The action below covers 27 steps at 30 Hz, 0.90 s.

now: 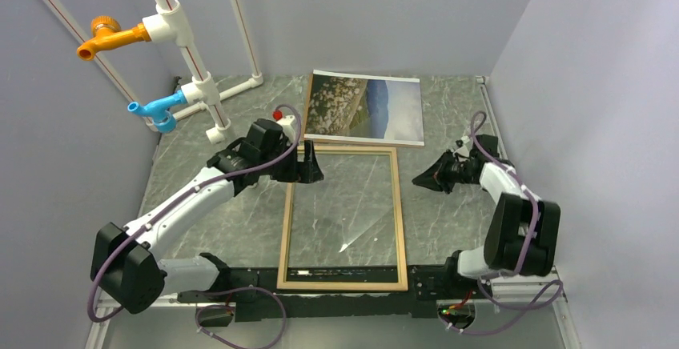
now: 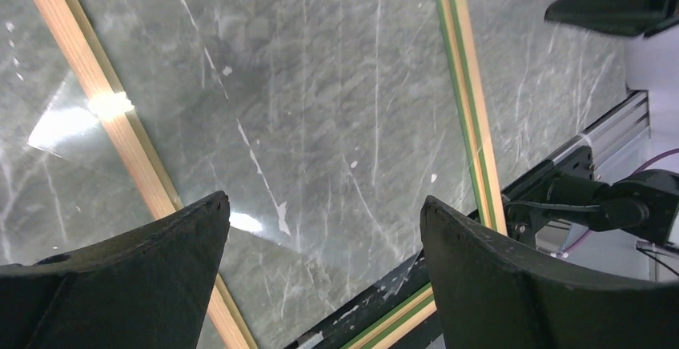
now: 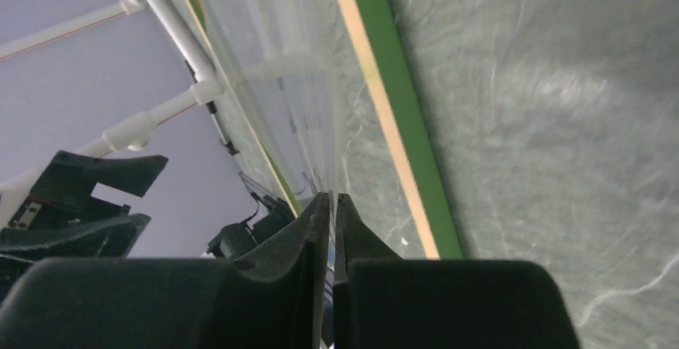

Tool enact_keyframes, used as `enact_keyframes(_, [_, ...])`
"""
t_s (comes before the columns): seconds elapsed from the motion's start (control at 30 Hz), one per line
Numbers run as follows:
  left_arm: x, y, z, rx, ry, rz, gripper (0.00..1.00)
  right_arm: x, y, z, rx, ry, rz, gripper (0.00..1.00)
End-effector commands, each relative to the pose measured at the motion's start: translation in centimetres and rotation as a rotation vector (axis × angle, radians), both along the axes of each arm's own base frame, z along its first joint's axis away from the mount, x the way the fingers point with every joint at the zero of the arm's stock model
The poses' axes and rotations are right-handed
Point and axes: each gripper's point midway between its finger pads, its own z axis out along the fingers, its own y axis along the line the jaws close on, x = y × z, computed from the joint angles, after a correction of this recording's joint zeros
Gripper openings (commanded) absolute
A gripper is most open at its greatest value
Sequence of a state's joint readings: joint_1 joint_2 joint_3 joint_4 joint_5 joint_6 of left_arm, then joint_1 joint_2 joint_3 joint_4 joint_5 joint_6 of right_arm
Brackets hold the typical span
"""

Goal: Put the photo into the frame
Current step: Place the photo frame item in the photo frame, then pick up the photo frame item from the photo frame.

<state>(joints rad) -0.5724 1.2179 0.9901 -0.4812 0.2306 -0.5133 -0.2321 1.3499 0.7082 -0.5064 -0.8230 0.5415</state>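
Note:
The frame [image 1: 399, 221], thin pale wood with a green side [image 3: 400, 109], lies flat in the middle of the table. Its near end rests over the black base rail. The photo [image 1: 364, 107] lies picture side up just beyond the frame's far end. My left gripper [image 1: 314, 171] hovers over the frame's far left corner, open and empty [image 2: 324, 201], with glass and wood rim [image 2: 128, 141] below it. My right gripper [image 1: 418, 179] sits low by the frame's right edge. It is shut [image 3: 331, 197], and a thin clear pane edge [image 3: 332, 137] runs into the slit between its fingers.
White pipes with an orange tap [image 1: 108, 37] and a blue tap [image 1: 156, 110] stand at the back left. Grey walls close in the table on three sides. The black base rail [image 1: 256, 281] runs along the near edge.

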Motion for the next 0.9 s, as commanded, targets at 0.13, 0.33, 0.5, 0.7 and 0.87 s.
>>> enact_keyframes(0.13, [-1.0, -1.1, -2.0, 0.001, 0.054, -0.003, 0.92, 7.5, -3.2, 0.8, -0.165, -0.104, -0.057, 0.50])
enact_keyframes(0.33, [-1.6, -0.4, -3.7, 0.027, 0.078, 0.020, 0.93, 6.7, -4.5, 0.4, -0.281, -0.101, -0.078, 0.83])
enact_keyframes(0.5, [-1.7, 0.2, -5.0, 0.060, 0.096, 0.047, 0.92, 3.5, -2.1, -0.4, -0.236, -0.102, -0.044, 0.84])
enact_keyframes(0.7, [-2.2, 0.4, -6.1, 0.079, 0.119, 0.052, 0.92, 0.2, 1.6, -2.5, -0.105, -0.074, -0.047, 0.79])
enact_keyframes(0.87, [-2.7, 0.1, -6.1, 0.066, 0.121, 0.037, 0.91, -0.1, 2.2, -4.4, -0.059, -0.061, -0.109, 0.74])
